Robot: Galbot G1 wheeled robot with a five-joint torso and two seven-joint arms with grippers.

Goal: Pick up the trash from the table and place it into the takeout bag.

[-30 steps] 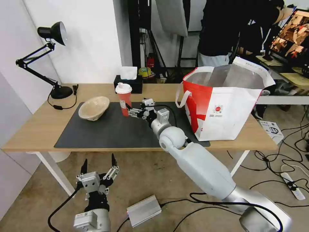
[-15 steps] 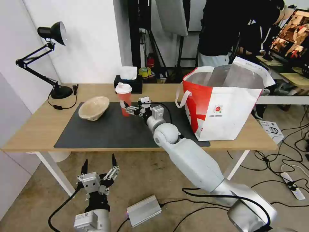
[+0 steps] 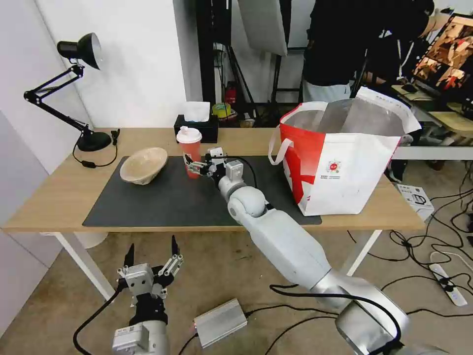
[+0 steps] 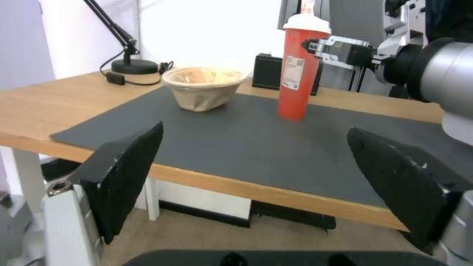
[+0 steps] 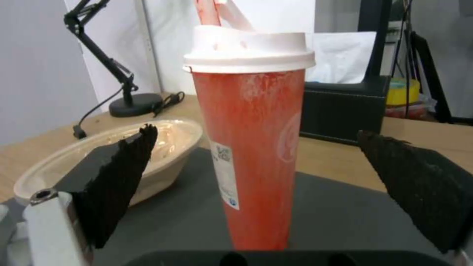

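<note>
- Cup (image 3: pixel 190 151) is standing tall between the right hand's (image 3: pixel 192 166) spread fingers; an off-centre squeeze risks tipping it.
- Left hand (image 3: pixel 150 256) is held open in front of the bench (image 3: pixel 59 197), idle.

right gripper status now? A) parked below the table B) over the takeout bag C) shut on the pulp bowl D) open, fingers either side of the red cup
D: the right gripper is open, its fingers flanking the upright red cup on the mat.
</note>
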